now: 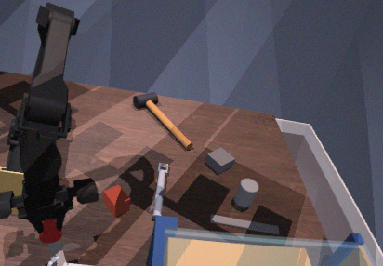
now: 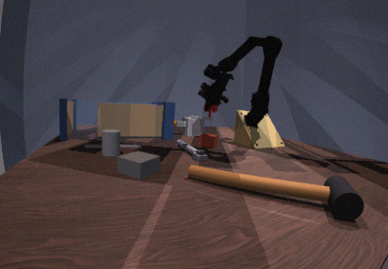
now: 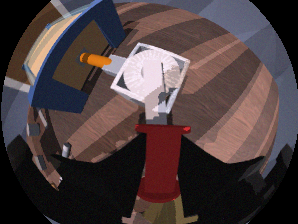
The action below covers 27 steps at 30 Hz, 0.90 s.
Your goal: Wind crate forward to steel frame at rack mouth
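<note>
My gripper (image 1: 50, 222) (image 2: 210, 107) (image 3: 160, 135) is shut on the red grip of the winch handle (image 1: 50, 232) (image 2: 211, 113) (image 3: 162, 167). The handle's pale arm reaches over the top of the winch (image 2: 193, 126) (image 3: 129, 90), a light square housing with a ribbed round top. The far end of the arm covers the middle of that top, so the key and round hole are hidden. An orange piece (image 3: 95, 61) and a grey strap link the winch to the cubby side. The tan crate (image 2: 130, 120) shows in the blue-posted cubby (image 2: 169, 121) (image 3: 116, 25); its front contact is unclear.
A red block (image 1: 117, 201) (image 2: 209, 140), a silver wrench-like tool (image 1: 160, 191) (image 2: 189, 150), a mallet (image 1: 167, 123) (image 2: 262, 183), a grey block (image 1: 219, 160) (image 2: 138, 165), a grey cylinder (image 1: 246, 192) (image 2: 111, 143) and a flat bar (image 1: 244, 224) lie on the bench. A yellow wedge (image 2: 257, 132) stands by the arm base.
</note>
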Available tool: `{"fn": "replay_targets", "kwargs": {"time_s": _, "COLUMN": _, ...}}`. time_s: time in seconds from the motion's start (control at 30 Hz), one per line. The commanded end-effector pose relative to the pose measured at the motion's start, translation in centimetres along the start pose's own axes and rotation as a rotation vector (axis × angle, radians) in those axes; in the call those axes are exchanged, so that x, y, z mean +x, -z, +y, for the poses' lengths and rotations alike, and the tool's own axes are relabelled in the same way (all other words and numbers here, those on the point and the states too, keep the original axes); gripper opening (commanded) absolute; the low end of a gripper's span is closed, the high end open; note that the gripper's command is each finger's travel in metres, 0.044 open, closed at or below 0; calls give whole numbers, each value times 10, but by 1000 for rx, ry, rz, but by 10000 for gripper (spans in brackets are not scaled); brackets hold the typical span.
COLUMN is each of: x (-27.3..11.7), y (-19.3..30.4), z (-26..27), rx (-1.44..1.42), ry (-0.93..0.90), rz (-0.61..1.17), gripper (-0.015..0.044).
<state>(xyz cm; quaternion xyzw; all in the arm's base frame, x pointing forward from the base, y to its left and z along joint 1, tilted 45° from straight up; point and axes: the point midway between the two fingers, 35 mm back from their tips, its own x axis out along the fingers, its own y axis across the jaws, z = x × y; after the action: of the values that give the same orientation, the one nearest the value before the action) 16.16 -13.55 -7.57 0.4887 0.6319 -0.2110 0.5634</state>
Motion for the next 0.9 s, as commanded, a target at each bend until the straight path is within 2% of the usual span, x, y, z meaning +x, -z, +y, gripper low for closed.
{"fn": "replay_targets", "kwargs": {"time_s": 0.0, "x": 1, "y": -1, "z": -18, "rx": 14, "ry": 37, "rz": -2, "gripper": 0}}
{"fn": "replay_targets", "kwargs": {"time_s": 0.87, "x": 8, "y": -21, "z": -54, "rx": 15, "ry": 40, "rz": -5, "gripper": 0}}
